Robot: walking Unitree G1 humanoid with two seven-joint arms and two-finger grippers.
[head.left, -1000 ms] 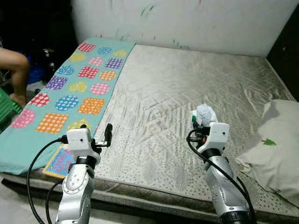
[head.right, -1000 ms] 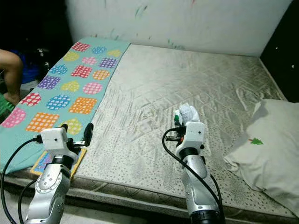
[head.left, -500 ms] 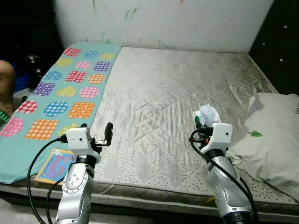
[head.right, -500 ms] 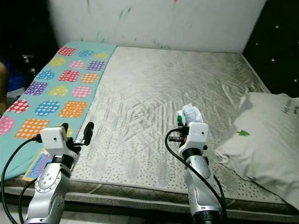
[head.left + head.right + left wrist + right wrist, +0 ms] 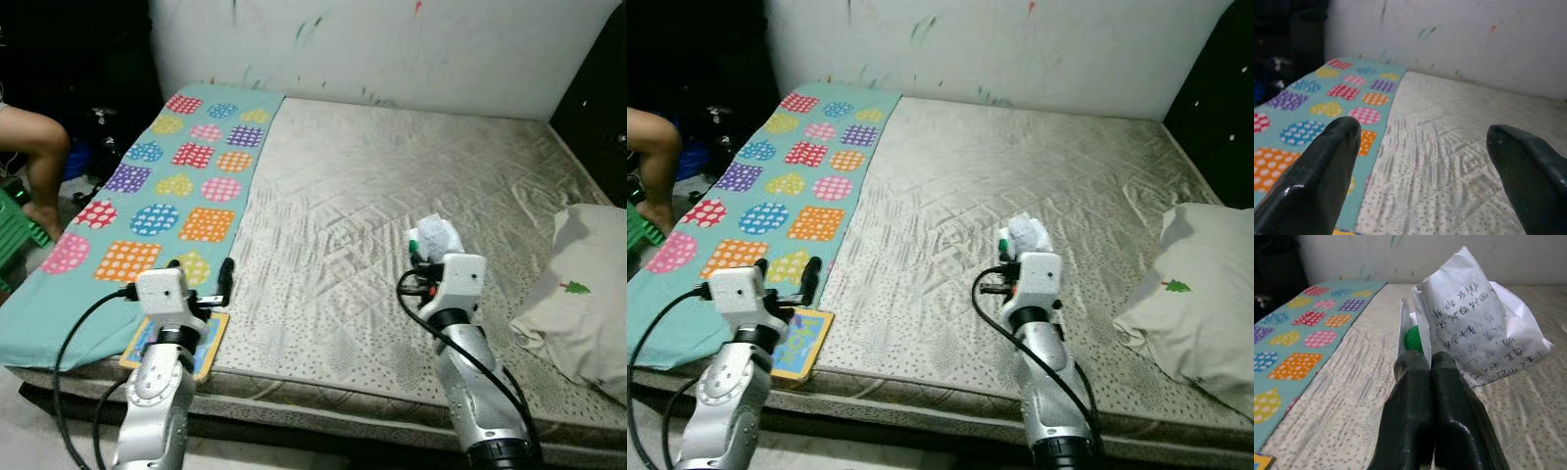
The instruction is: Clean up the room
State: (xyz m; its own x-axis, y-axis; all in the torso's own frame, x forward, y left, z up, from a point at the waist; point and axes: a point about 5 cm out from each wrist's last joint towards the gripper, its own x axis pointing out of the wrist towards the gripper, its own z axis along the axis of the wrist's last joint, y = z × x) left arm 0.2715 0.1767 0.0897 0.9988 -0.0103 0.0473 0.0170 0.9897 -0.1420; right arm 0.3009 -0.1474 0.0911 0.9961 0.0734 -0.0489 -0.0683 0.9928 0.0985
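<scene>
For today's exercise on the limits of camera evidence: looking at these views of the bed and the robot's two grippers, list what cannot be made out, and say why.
- Writing on the crumpled paper held by the right gripper: partly hidden by the folds.
- Green item behind that paper: mostly hidden by paper and fingers.
- Picture book at the mattress edge: left arm covers part, cover too small.
- Pillow: cut off by the right edge.
- Person's leg: cut off at the left edge.

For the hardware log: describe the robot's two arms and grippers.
Both arms are silver, jointed tubes ending in boxy white wrist housings, with black cables looping along them. The left gripper and right gripper each have two long, glossy black fingers with rounded tips.
</scene>
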